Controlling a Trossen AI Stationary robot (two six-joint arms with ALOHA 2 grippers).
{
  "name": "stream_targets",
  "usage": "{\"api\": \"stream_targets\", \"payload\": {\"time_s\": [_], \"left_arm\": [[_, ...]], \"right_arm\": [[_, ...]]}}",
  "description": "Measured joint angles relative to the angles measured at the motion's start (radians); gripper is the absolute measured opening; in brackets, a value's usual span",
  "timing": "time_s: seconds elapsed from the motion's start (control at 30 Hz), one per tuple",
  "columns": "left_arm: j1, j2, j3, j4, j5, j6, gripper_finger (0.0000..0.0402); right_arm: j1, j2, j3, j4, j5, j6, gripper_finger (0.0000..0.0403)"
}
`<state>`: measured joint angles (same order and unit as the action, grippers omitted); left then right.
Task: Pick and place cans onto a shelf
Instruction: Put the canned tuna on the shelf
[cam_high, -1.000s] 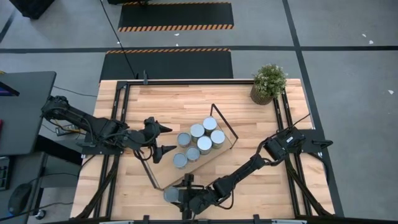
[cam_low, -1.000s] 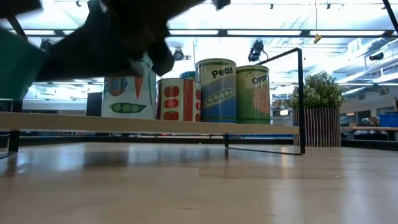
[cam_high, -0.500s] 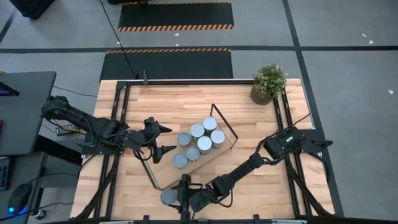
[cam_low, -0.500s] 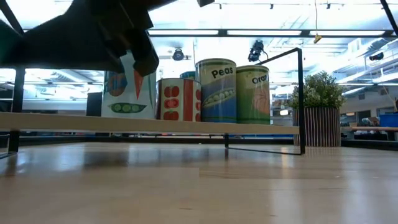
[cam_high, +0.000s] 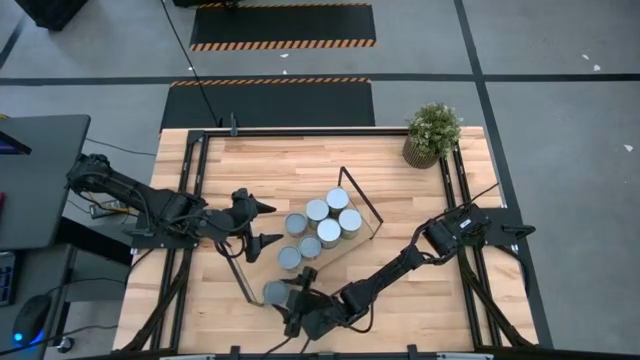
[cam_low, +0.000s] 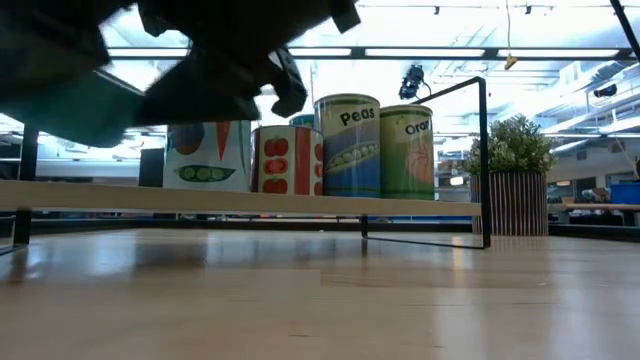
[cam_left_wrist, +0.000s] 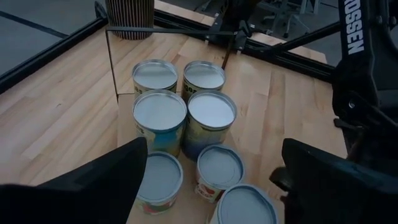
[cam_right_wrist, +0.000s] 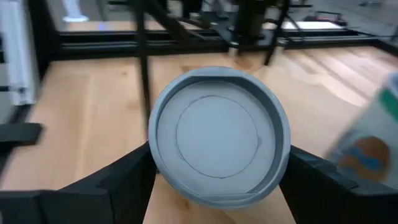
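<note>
Right tool (cam_high: 283, 297) grips low at the near edge; left tool (cam_high: 262, 222) hovers open.

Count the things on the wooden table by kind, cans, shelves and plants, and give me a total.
Short round metal cans with silvery tops: 8
Long light-wood shelf with black wire ends: 1
Potted green plant: 1
Total: 10

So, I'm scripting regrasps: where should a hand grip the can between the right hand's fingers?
Across the can's round side wall just under the lid rim, coming level from the table's front edge: it is held tilted in the air, and the shelf's cans crowd its far side.
</note>
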<state>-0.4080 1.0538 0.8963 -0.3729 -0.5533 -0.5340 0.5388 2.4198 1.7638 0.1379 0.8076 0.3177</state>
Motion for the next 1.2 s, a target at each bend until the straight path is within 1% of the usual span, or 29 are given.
{"api": "stream_targets", "payload": {"time_s": [0.1,0.27,0.43,0.73,0.97,1.2], "left_arm": [[0.0,0.0,0.0,0.0,0.0,0.0,0.0377],[0.0,0.0,0.0,0.0,0.0,0.0,0.0377],[0.0,0.0,0.0,0.0,0.0,-0.004,0.0377],[0.0,0.0,0.0,0.001,0.0,-0.006,0.0377],[0.0,0.0,0.0,0.001,0.0,-0.007,0.0377],[0.0,0.0,0.0,0.001,0.0,-0.008,0.0377]], "right_arm": [[-0.012,0.0,0.0,-0.03,0.003,0.04,0.031],[-0.03,0.0,0.0,-0.028,-0.031,0.056,0.031],[-0.046,0.0,0.0,-0.027,-0.076,0.13,0.031],[-0.066,0.0,0.0,-0.028,-0.092,0.162,0.0311],[-0.066,0.0,0.0,-0.028,-0.104,0.18,0.0326],[-0.066,0.0,0.0,-0.028,-0.104,0.206,0.0328]]}}
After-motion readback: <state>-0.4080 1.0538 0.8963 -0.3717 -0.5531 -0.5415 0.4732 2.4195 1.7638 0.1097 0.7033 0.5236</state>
